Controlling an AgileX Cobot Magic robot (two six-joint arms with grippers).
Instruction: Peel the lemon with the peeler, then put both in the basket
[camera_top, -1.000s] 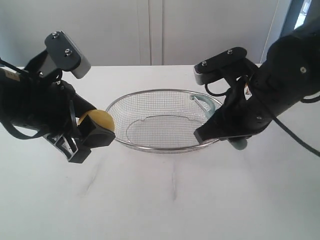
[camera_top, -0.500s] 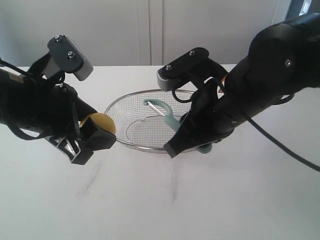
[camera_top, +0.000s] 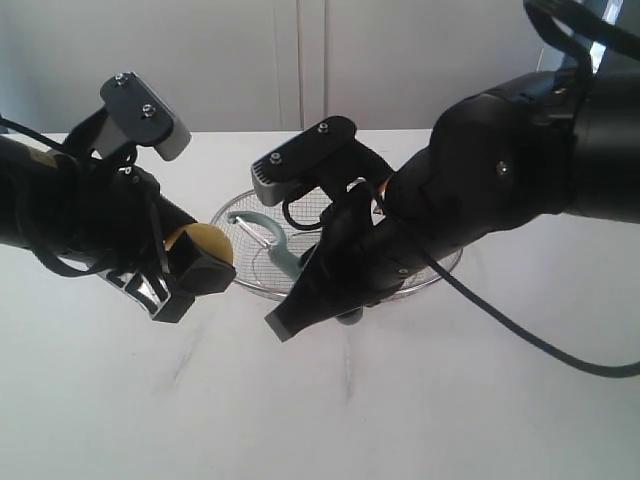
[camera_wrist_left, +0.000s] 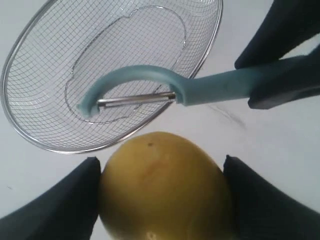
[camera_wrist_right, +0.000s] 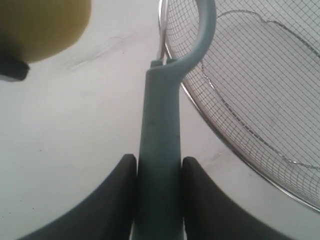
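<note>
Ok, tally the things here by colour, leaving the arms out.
Yellow: 1, the lemon
Teal: 1, the peeler
Silver: 1, the basket
Total: 3

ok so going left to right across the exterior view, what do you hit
lemon → peeler head → right gripper. The basket is left out, since it spans behind the peeler and the right gripper.
</note>
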